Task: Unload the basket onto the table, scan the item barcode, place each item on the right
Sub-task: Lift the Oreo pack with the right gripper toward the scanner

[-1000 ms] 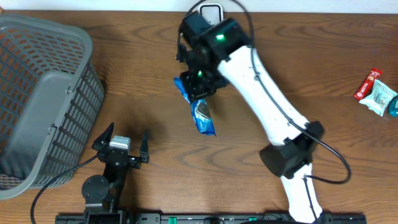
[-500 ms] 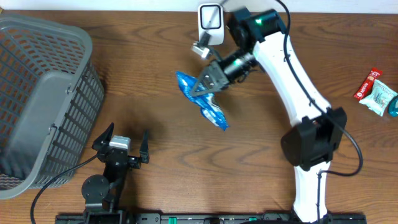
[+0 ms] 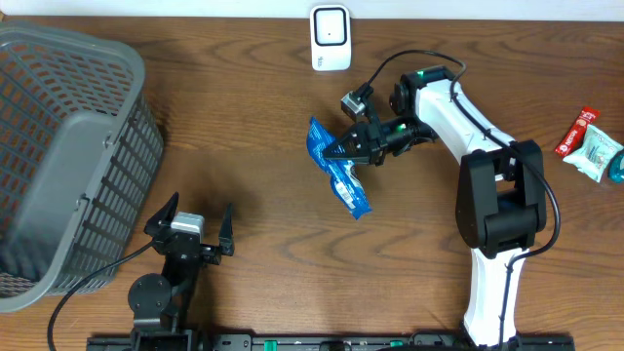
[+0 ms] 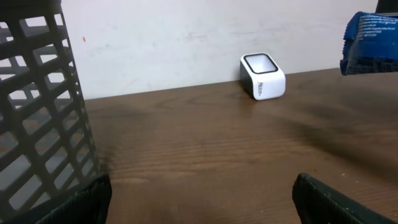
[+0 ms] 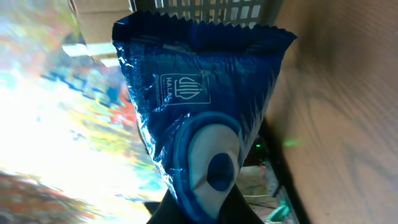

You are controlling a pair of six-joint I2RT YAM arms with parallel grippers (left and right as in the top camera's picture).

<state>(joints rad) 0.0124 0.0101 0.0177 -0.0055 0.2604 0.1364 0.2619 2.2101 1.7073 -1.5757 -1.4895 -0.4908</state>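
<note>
A blue snack packet point(image 3: 336, 166) hangs above the middle of the table, and my right gripper point(image 3: 359, 142) is shut on its upper part. The same packet point(image 5: 199, 112) fills the right wrist view, its crimped edge away from the fingers and a blue-and-white logo near them. The white barcode scanner point(image 3: 331, 37) stands at the table's far edge, some way behind the packet; it also shows as a small white box point(image 4: 263, 76) in the left wrist view. My left gripper point(image 3: 190, 222) rests open at the front left, nothing between its fingers.
A large grey plastic basket point(image 3: 68, 146) takes up the left side. Three more snack packets point(image 3: 588, 144) lie at the right edge. The right arm's white links point(image 3: 478, 127) reach over the right half of the table.
The right arm has swung the packet a little to the right and turned it. The left arm has not moved.
</note>
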